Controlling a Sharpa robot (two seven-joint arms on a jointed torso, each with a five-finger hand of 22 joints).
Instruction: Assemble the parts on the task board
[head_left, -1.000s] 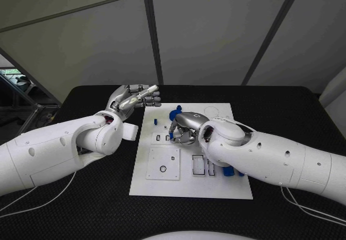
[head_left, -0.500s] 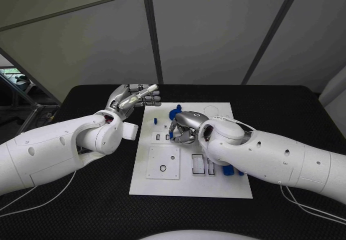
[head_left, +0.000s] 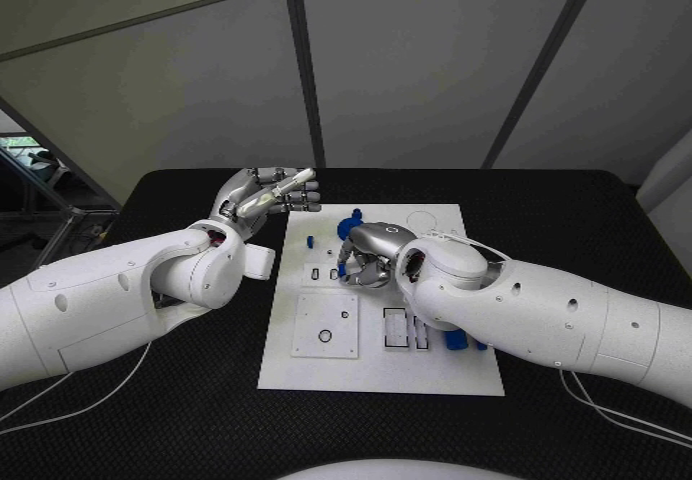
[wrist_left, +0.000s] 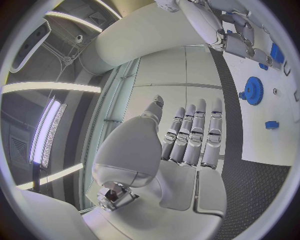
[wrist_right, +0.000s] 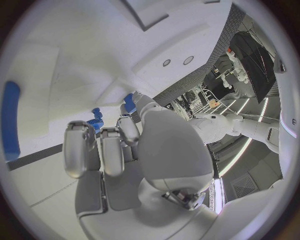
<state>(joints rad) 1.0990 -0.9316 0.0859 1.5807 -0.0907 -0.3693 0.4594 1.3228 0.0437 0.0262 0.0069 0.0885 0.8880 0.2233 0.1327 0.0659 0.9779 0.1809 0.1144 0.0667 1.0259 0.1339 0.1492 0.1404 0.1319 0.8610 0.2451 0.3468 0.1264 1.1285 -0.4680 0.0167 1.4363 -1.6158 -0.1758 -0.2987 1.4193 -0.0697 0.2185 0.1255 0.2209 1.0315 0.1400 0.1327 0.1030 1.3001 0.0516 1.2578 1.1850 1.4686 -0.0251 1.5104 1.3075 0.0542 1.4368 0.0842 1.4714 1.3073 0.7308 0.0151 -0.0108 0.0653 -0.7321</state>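
Note:
The white task board (head_left: 378, 375) lies in the middle of the black table. My right hand (head_left: 369, 256) hovers low over its far half, fingers curled down. A blue part (wrist_right: 129, 103) shows at the thumb tip, with a toothed blue edge (wrist_right: 95, 121) between the fingers. The frames leave unclear whether the fingers grip it. A blue gear (wrist_left: 252, 90) lies on the board just beyond that hand (wrist_left: 237, 36). A small blue piece lies near the board's far left. My left hand (head_left: 268, 198) is raised off the board's far left corner, fingers straight and together, holding nothing.
Another blue piece (head_left: 456, 341) lies on the board's near right, beside my right forearm. A square inset plate (head_left: 327, 325) and narrow slots (head_left: 397, 329) mark the board's near half. Black table (head_left: 173, 410) surrounds the board on all sides.

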